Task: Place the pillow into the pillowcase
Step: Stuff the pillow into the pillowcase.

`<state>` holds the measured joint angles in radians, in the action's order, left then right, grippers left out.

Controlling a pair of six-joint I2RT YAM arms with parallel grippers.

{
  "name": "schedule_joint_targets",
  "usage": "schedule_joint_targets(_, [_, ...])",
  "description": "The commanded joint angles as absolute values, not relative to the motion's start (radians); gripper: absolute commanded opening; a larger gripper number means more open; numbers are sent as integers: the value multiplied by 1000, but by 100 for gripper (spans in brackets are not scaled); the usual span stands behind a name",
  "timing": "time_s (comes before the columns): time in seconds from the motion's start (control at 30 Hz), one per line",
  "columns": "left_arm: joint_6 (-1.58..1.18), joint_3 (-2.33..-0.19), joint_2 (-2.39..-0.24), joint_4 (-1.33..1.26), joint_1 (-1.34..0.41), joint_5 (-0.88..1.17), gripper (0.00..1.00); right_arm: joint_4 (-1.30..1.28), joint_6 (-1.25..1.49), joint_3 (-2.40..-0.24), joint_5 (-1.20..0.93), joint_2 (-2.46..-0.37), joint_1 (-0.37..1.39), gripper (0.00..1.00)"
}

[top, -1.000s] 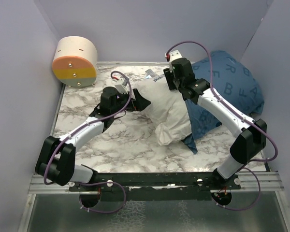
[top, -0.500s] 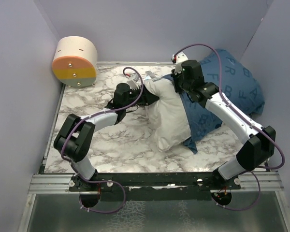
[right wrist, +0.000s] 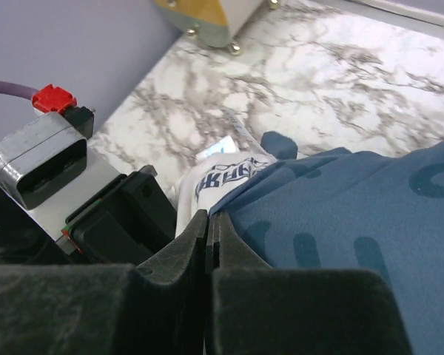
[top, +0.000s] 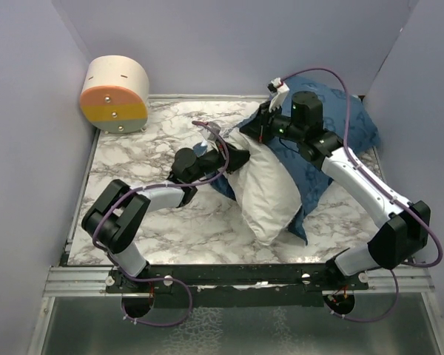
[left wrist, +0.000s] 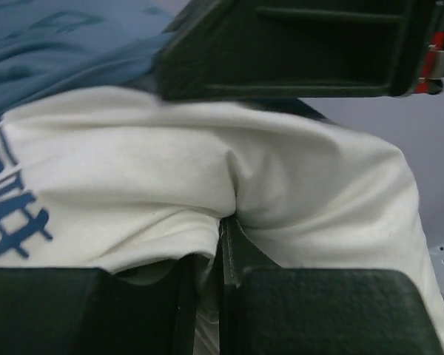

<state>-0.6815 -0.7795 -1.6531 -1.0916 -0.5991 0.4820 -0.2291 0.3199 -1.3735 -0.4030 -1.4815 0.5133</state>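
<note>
Inspected the table (top: 133, 170): hard, flat, glossy, white marble pattern with grey veining. Found at its far left corner a squat drum (top: 115, 93) with a smooth beige shell, a flat face banded orange over yellow, and small round feet.

Noted the pillow (top: 270, 188): plump, white, plain woven cloth, softly creased, rectangular but slumped, held up by its far end over mid-table, sloping down toward the near edge. Recorded a label (right wrist: 226, 176) with blue print near its far end. Noted the pillowcase (top: 333, 111): thin mid blue fabric with dark blue letters, bunched over the far right of the table, lapping the pillow's right flank and far end, with a blue flap showing under the pillow's left side.

Found the left arm (top: 144, 200) reaching low across the table from the near left, forearm nearly level, with the left gripper (left wrist: 222, 240) at the pillow's far left corner. Observed its fingers (left wrist: 318, 310) set nearly together on a puckered fold of white pillow cloth, with creases radiating from the nip. Found the right arm (top: 355, 174) stretched from the near right over the pillowcase, wrist bent leftward, with the right gripper (right wrist: 208, 225) just beside the left one. Observed its fingers (right wrist: 281, 310) pressed tight together, with the blue hem of the pillowcase running into the seam between them. Judged most of the pillow to be outside the pillowcase.
</note>
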Motion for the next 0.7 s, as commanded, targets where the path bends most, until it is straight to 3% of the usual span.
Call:
schedule_joint_targets(0.0, [-583, -789, -1602, -1567, -677, 517, 8, 19, 530, -1337, -803, -1364, 641, 1])
schedule_joint_targets(0.1, [-588, -742, -1621, -1599, -682, 438, 5, 55, 564, -1286, -809, -1308, 656, 1])
schedule_joint_targets(0.3, [-576, -606, -1689, -1446, -674, 17, 5, -26, 476, -1113, -678, -1214, 658, 1])
schedule_joint_targets(0.43, [-590, -582, -1743, -1381, -675, -15, 13, -75, 415, -1006, -592, -1174, 657, 1])
schedule_joint_targets(0.53, [-591, -548, -1724, -1362, -679, 42, 26, -158, 320, -990, -510, -1155, 658, 1])
schedule_joint_targets(0.6, [-582, -495, -1673, -1350, -680, 79, 47, -216, 260, -995, -451, -1128, 658, 5])
schedule_joint_targets(0.67, [-563, -445, -1589, -1260, -680, 105, 65, -251, 207, -999, -420, -1096, 658, 22])
